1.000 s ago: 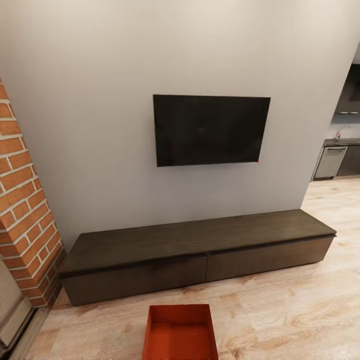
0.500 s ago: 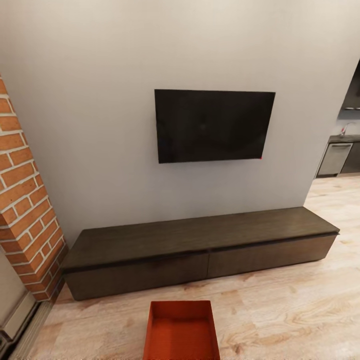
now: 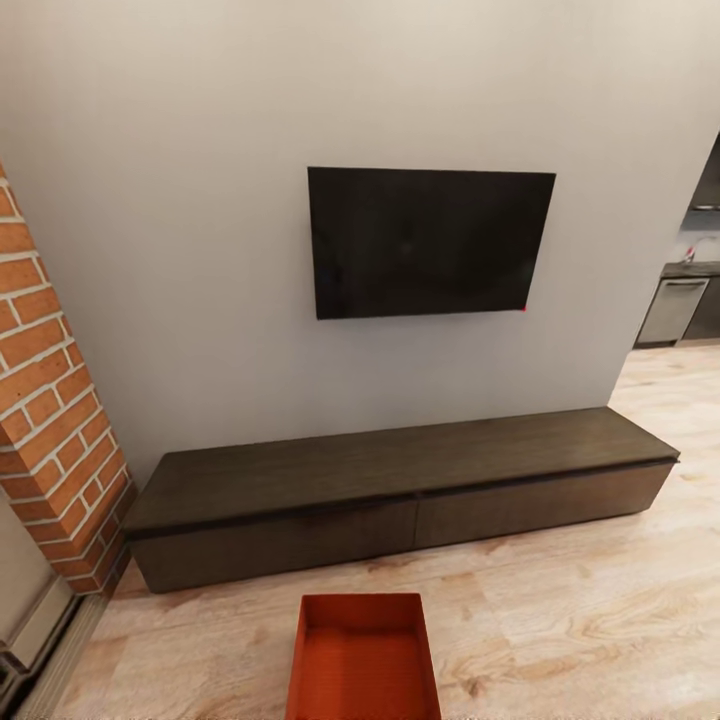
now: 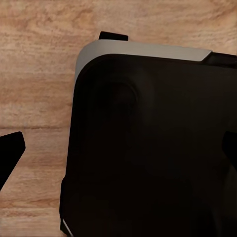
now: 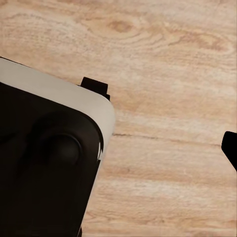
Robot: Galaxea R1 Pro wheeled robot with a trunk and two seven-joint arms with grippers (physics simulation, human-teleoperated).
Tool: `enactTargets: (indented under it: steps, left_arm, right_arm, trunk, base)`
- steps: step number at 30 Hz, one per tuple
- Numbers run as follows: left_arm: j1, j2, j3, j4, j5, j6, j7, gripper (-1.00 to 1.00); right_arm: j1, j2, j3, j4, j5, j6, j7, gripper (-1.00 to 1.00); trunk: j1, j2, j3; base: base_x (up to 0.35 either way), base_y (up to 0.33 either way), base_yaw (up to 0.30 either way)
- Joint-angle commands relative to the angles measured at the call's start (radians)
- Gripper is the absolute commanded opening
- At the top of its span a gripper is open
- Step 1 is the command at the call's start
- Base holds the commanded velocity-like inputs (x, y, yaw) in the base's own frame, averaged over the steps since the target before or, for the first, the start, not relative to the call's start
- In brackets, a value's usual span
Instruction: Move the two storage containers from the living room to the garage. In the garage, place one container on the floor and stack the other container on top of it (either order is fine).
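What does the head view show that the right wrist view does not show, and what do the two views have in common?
Head view: a red-orange storage container on the floor in front of a long dark wood cabinet, a black wall-mounted TV, a brick column and kitchen units beyond the wall.

Right wrist view: a dark rounded part of the robot's body with a pale edge, seen close from above, and one dark fingertip of the right tool.

Both: the light wood plank floor.

Both arms hang low, wrists pointing down beside the robot's dark base (image 4: 148, 148). Two left pincer fingertips (image 4: 11, 153) and one right pincer fingertip (image 5: 230, 148) show, set wide, gripping nothing.
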State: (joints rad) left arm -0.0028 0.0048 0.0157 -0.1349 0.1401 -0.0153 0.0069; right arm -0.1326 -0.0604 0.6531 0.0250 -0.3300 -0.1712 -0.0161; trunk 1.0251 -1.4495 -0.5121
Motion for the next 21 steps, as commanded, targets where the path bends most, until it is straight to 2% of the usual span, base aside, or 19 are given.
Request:
enactTargets:
  steps: [1,21]
  left_arm:
    - [0.000,0.000,0.001,0.000,0.007,-0.002,0.001,1.00]
    - [0.000,0.000,0.001,0.000,0.006,-0.002,0.001,1.00]
  right_arm:
    - [-0.001,0.001,0.008,0.003,-0.007,-0.005,-0.001,1.00]
    - [-0.001,0.001,0.006,0.003,-0.009,-0.005,-0.001,1.00]
  trunk:
    - [0.000,-0.001,-0.003]
    - [0.000,-0.001,-0.035]
  base:
    - [0.000,0.000,0.000]
    - [0.000,0.000,0.000]
